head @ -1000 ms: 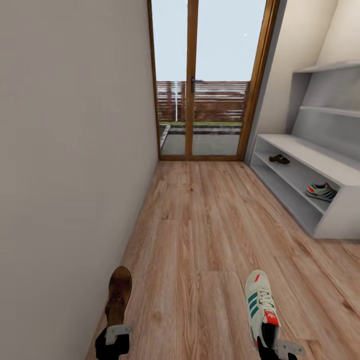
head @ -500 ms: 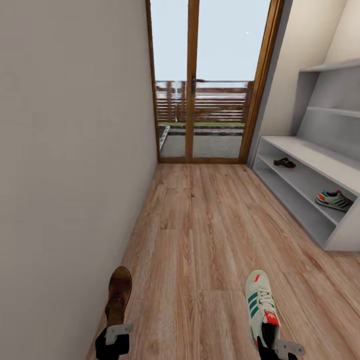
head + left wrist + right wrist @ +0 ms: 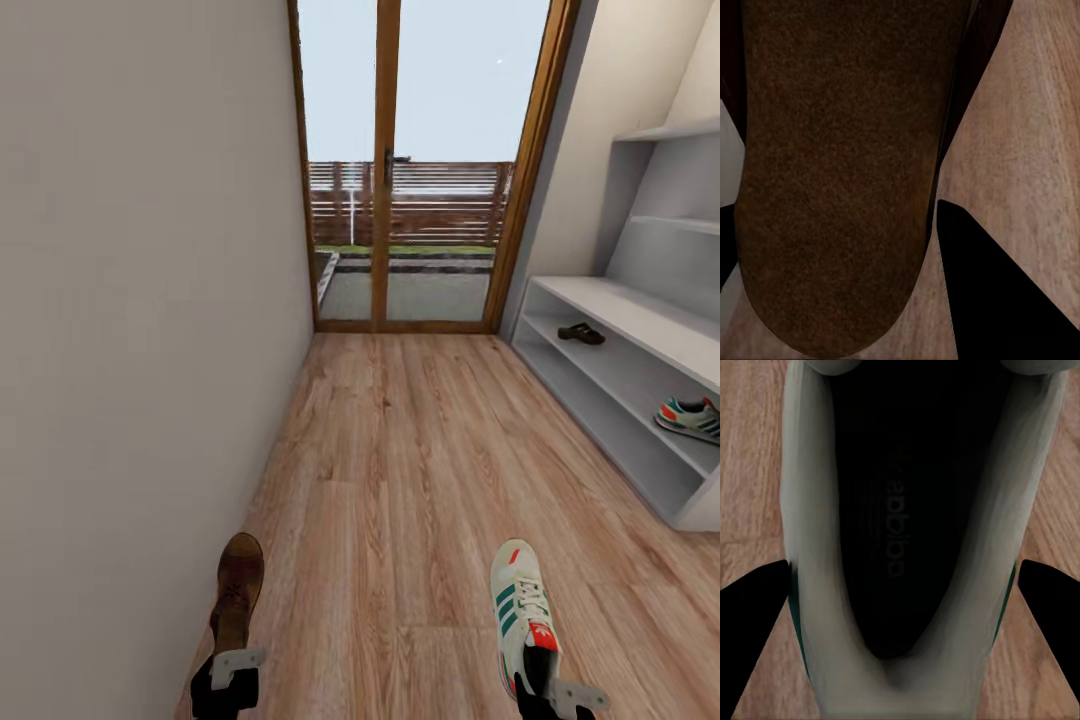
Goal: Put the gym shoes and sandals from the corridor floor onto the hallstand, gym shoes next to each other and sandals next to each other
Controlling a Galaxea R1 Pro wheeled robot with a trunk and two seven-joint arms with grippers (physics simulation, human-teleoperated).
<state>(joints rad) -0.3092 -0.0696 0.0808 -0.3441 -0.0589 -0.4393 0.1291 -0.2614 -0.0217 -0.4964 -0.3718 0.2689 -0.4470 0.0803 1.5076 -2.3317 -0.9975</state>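
Observation:
My left gripper (image 3: 228,668) is shut on a dark brown sandal (image 3: 238,585), held above the corridor floor (image 3: 400,470) close to the left wall. In the left wrist view the sandal's sole (image 3: 840,172) lies between the dark fingers (image 3: 997,292). A white gym shoe (image 3: 520,605) with green stripes is held in my shut right gripper (image 3: 545,690). The right wrist view looks into that shoe's opening (image 3: 907,532), with fingers (image 3: 754,607) on either side. The hallstand (image 3: 625,312) stands at the right. On its middle shelf lie the other sandal (image 3: 581,333) and the other gym shoe (image 3: 690,418), well apart.
A glass door with a wooden frame (image 3: 385,170) closes the far end of the corridor. A plain wall (image 3: 140,300) runs along the left. Two staggered wall shelves (image 3: 670,130) hang above the hallstand. Bare plank floor stretches between me and the door.
The whole view has shifted: the hallstand and the shoes on it slid right and lower in the picture, so the camera moved. Both held shoes keep their place relative to the grippers.

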